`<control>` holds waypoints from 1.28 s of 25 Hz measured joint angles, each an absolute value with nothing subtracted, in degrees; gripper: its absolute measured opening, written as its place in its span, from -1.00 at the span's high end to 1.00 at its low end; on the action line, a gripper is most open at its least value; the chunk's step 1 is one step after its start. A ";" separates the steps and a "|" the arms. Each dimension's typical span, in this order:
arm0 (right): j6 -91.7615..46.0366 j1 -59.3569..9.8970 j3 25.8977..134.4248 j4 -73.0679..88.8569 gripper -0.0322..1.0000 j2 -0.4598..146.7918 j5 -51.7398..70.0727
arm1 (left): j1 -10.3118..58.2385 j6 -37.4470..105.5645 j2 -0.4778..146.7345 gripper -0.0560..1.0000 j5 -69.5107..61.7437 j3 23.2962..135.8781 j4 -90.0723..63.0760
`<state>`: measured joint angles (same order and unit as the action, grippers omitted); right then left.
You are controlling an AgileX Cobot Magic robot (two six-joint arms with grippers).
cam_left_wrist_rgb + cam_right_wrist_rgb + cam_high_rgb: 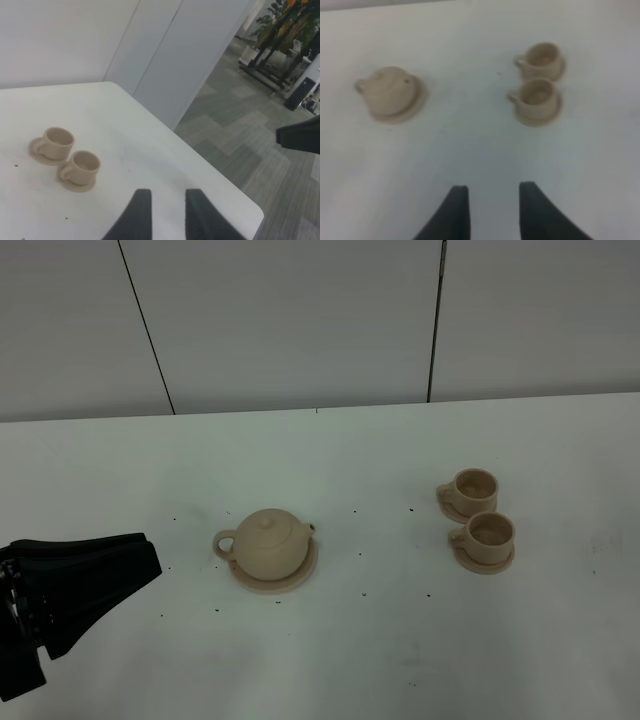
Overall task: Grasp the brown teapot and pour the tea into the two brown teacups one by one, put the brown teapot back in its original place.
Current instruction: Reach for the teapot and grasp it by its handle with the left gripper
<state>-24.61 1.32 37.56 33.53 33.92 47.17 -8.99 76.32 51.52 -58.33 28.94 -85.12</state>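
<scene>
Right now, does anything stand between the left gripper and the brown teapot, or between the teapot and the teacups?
Nothing visible does: only table separates the left gripper from the brown teapot, and the teapot from both teacups.

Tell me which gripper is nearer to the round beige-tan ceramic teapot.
Left. The left gripper sits off the handle side of the round beige-tan ceramic teapot, apart from it. The right gripper is outside the high view; its wrist camera shows the teapot well beyond its fingertips.

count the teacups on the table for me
2. The rear teacup stands toward the right of the table. The front teacup stands right beside it, nearer the camera. Nothing in view looks able to hide a third.
</scene>
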 joint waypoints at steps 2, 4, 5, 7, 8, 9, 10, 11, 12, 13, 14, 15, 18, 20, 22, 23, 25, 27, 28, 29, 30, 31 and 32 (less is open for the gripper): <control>-20.71 1.32 37.56 29.18 0.47 31.80 48.93 | -8.99 76.32 51.52 0.44 -58.33 28.94 -85.12; -16.94 1.32 37.56 25.47 0.47 29.28 51.06 | -8.99 76.32 51.52 0.44 -58.11 28.94 -85.12; -15.50 1.32 37.56 23.61 0.47 28.15 52.38 | -8.99 76.32 51.52 0.44 -57.88 28.94 -85.12; -12.41 1.32 37.60 20.89 0.47 25.53 54.96 | -8.99 76.32 51.52 0.44 -57.25 28.94 -85.12; -11.36 1.32 37.60 19.67 0.47 24.16 56.29 | -8.99 76.32 51.52 0.44 -56.95 28.94 -85.12; -10.27 1.32 37.60 18.65 0.47 23.02 57.52 | -8.99 76.37 51.52 0.44 -56.70 28.94 -85.12; -9.34 1.32 37.60 17.87 0.47 21.68 58.49 | -8.99 76.37 51.52 0.44 -56.48 28.94 -85.12; -8.45 1.32 37.60 16.92 0.47 20.37 59.49 | -8.99 76.37 51.54 0.44 -56.17 28.94 -85.12; -7.78 1.32 37.60 15.88 0.47 19.26 60.49 | -8.99 76.37 51.54 0.44 -55.78 28.94 -85.12; -6.99 1.32 37.60 14.82 0.47 17.98 61.32 | -8.99 76.37 51.54 0.44 -55.55 28.94 -85.12; -6.07 1.32 37.60 13.94 0.47 16.77 62.31 | -8.99 76.37 51.54 0.44 -55.43 28.94 -85.12; -5.19 1.32 37.60 12.88 0.47 15.58 63.23 | -8.99 76.37 51.54 0.44 -55.29 28.94 -85.12; -2.61 1.32 37.54 9.56 0.47 12.13 65.63 | -8.99 76.43 51.54 0.44 -55.14 28.94 -85.12; -1.16 1.32 36.57 7.19 0.47 9.83 66.25 | -8.99 76.43 51.54 0.44 -55.10 28.94 -85.12; 0.33 1.32 35.16 5.39 0.47 7.38 66.45 | -8.99 76.43 51.54 0.44 -55.10 28.94 -85.12; 0.85 1.32 34.37 4.88 0.47 6.46 66.45 | -8.99 76.43 51.54 0.44 -55.02 28.94 -85.12; 1.47 1.32 32.86 4.44 0.47 4.47 66.23 | -8.99 76.43 51.54 0.44 -54.95 28.94 -85.12; 1.78 1.32 30.84 4.40 0.47 3.16 65.70 | -8.99 76.43 51.54 0.44 -54.88 28.94 -85.12; 1.90 1.32 30.17 4.45 0.47 2.91 65.60 | -8.99 76.43 51.54 0.44 -54.78 28.94 -85.12; 2.00 1.32 29.79 4.50 0.47 2.91 65.29 | -8.99 76.43 51.54 0.44 -54.66 28.94 -85.12; 2.00 1.32 29.68 4.64 0.47 2.91 64.70 | -8.99 76.43 51.54 0.44 -54.54 28.94 -85.12; 2.00 1.32 29.51 4.82 0.47 2.91 64.02 | -8.99 76.43 51.54 0.44 -54.49 28.94 -85.12; 2.02 1.32 29.13 4.78 0.47 2.85 63.28 | -8.99 76.43 51.54 0.44 -54.41 28.94 -85.12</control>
<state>2.02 1.32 29.13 4.78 2.85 63.28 -8.99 76.43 51.54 -54.41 28.94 -85.12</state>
